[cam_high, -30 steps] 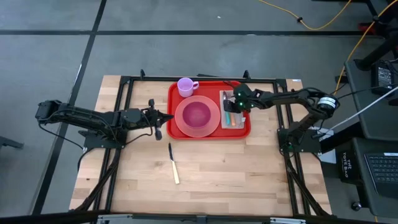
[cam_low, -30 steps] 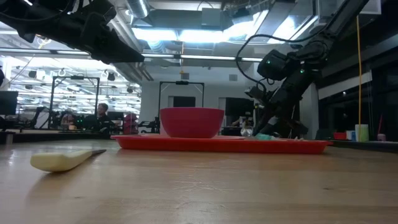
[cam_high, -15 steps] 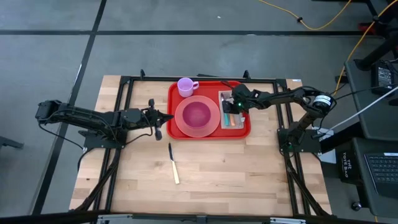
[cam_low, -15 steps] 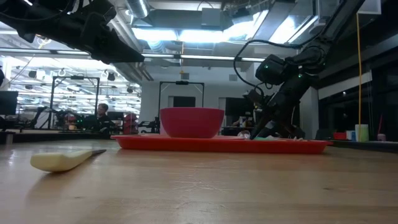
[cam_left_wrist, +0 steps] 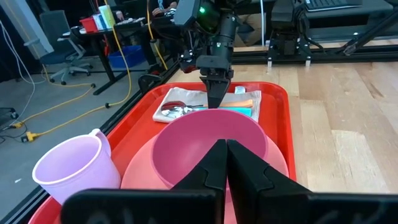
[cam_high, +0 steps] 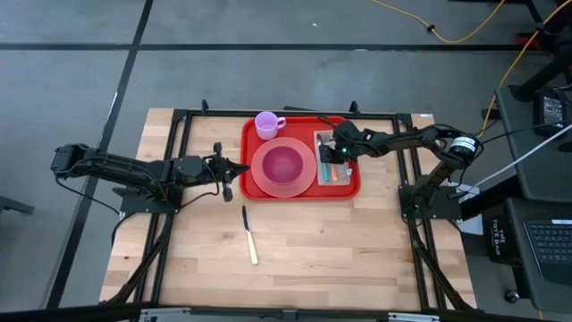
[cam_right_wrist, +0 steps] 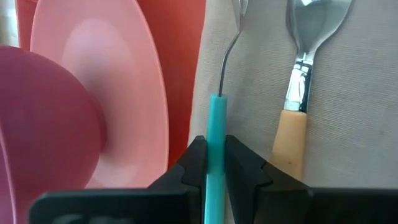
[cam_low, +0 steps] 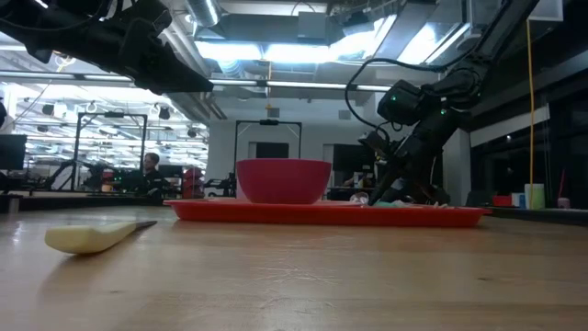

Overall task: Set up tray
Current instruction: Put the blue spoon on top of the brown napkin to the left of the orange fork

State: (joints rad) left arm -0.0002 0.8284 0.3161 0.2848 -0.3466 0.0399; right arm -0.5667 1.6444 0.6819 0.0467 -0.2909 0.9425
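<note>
Red tray (cam_high: 253, 148) at far middle of bench (cam_high: 295, 250). Right tool (cam_right_wrist: 214, 163) low over napkin (cam_right_wrist: 348, 81), fingers around teal-handled fork (cam_right_wrist: 216, 134), not yet closed. Left tool (cam_left_wrist: 225, 163) fully closed, empty, beside tray.

From my station the overhead picture was evenly lit, with only soft, short shadows. In the low view, bright ceiling lights (cam_low: 276, 41) glared behind the dark arms, and the near table (cam_low: 294, 285) was blurred. The right wrist's close-up was soft.
</note>
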